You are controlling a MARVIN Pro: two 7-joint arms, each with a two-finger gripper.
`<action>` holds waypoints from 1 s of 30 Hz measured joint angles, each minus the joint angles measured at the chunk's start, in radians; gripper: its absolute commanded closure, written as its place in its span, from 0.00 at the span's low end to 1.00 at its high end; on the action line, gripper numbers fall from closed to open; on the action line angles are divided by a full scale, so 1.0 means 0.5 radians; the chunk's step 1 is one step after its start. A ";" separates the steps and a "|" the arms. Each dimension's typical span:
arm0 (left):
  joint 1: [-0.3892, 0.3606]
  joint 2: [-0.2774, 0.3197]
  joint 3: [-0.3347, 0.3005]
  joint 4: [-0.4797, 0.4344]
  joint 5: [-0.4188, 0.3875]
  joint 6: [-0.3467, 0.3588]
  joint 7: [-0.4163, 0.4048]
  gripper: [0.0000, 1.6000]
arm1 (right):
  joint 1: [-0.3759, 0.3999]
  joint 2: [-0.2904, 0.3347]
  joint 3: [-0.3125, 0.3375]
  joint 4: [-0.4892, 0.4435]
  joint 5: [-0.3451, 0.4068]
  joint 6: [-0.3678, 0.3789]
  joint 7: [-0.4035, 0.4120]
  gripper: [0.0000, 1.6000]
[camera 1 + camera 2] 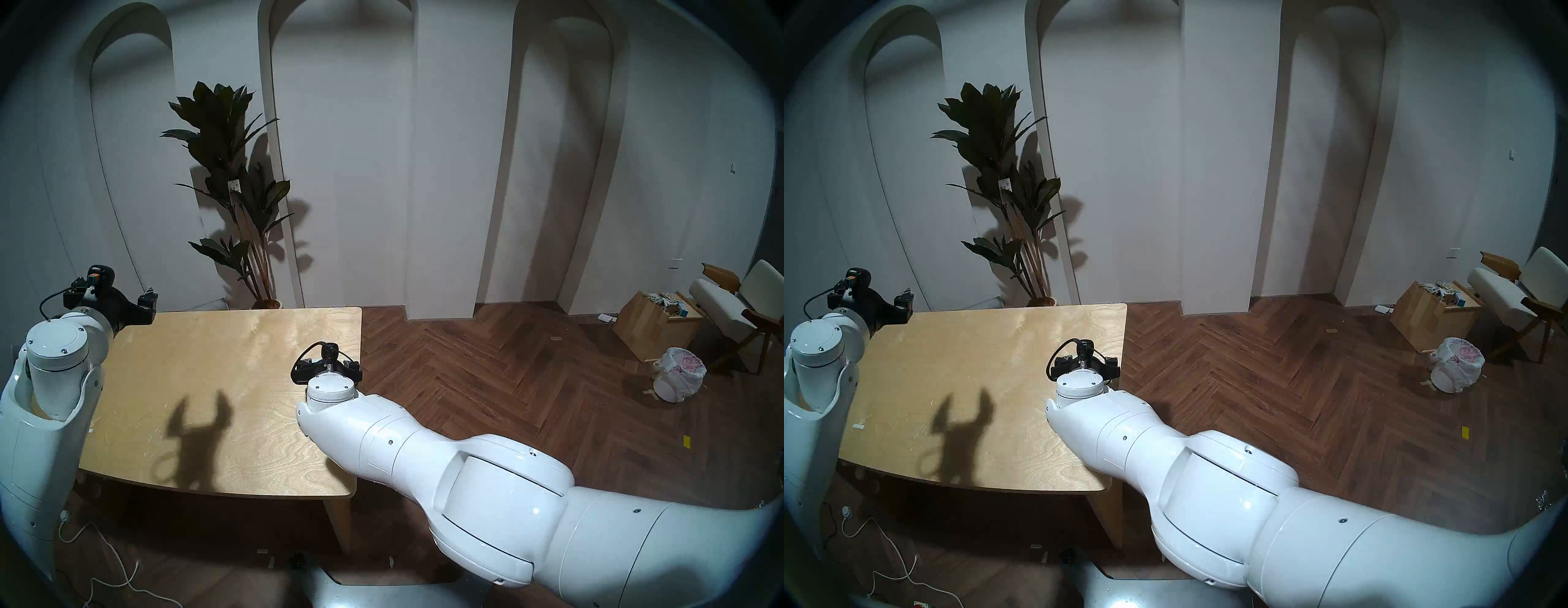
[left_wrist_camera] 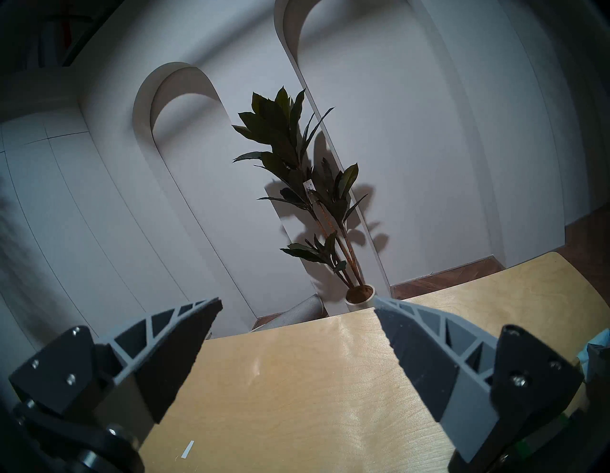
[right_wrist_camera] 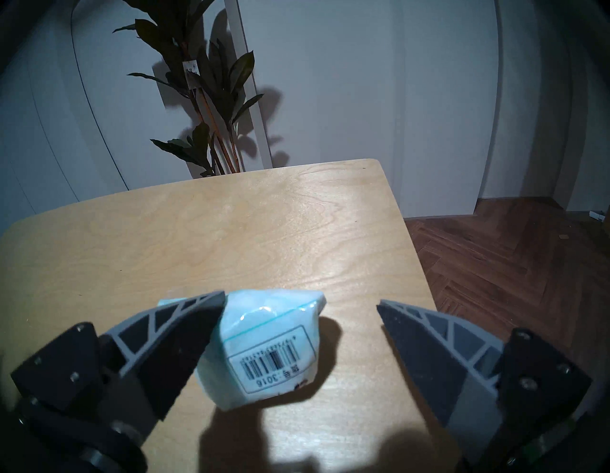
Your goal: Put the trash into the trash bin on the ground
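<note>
The right gripper [image 3: 298,307] stands over the light wooden table [image 3: 231,224], near its right edge, and points forward and a little downward. Its jaws are spread wide. Between them lies a pale blue barcoded packet [image 3: 267,343] on the table top. The packet sits close against the finger on the view's left side, maybe touching it, while the other finger is clearly apart from it. The jaws do not squeeze the packet; it rests on the wood and throws a shadow beneath it.

In the head views the packet is hidden behind the right arm's wrist [image 1: 331,388], but the wrist cameras show it.

The left gripper [image 2: 297,305] is held level at the far left corner of the table, above the surface. Its jaws are also wide apart and nothing is between them; through the gap one sees the table edge and a potted plant [image 2: 307,185] by the white wall.

On the wooden floor at the right side of the room stand a square wooden box [image 1: 653,327], a white bin with a pink-printed plastic bag [image 1: 679,373], and a chair [image 1: 738,305]. The cream-white trash bin appears in both head views.
</note>
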State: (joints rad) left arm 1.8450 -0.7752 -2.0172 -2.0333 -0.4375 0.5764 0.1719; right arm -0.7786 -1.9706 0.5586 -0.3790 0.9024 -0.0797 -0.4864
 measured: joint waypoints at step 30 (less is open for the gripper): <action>0.000 0.000 0.000 0.000 0.002 0.000 -0.003 0.00 | 0.065 -0.070 -0.053 0.246 0.164 -0.150 0.328 1.00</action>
State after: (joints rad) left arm 1.8449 -0.7755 -2.0172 -2.0333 -0.4365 0.5765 0.1705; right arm -0.7462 -2.0055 0.5323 -0.2562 0.9843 -0.1546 -0.3222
